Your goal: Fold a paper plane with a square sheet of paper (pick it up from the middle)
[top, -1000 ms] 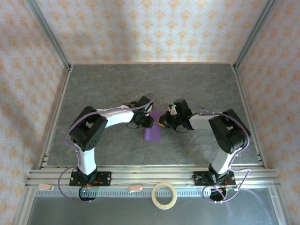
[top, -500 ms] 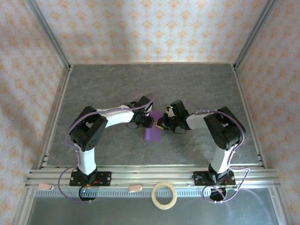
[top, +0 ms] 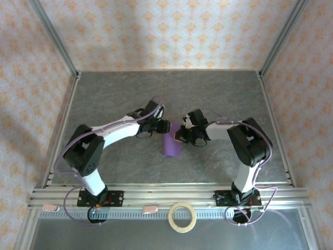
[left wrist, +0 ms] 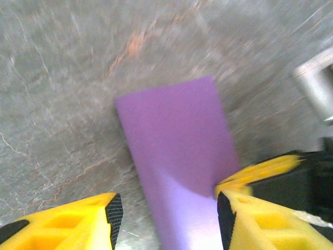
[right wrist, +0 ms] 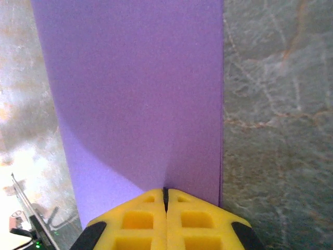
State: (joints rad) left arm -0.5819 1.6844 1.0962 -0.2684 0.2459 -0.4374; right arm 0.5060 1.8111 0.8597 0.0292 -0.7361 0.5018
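Observation:
The purple paper [top: 170, 145] lies folded into a narrow rectangle on the grey table, its doubled edge along one long side. My right gripper [top: 180, 136] is shut on the paper's right long edge; in the right wrist view the yellow fingertips [right wrist: 166, 196] meet on the paper [right wrist: 140, 88]. My left gripper [top: 164, 126] stands open just to the left of it. In the left wrist view the paper [left wrist: 177, 135] runs between the spread fingers [left wrist: 78, 224], and the left gripper [left wrist: 166, 219] holds nothing. The right gripper's yellow tip [left wrist: 260, 173] shows beside my right-hand finger.
A tan tape ring [top: 182, 217] lies on the front rail between the arm bases. Metal frame posts and patterned walls close in the table [top: 130, 94] at the back and sides.
The left arm has stretched out, its elbow swinging to the left, and its gripper has drawn back off the paper. More of the purple strip shows. The right gripper keeps its hold.

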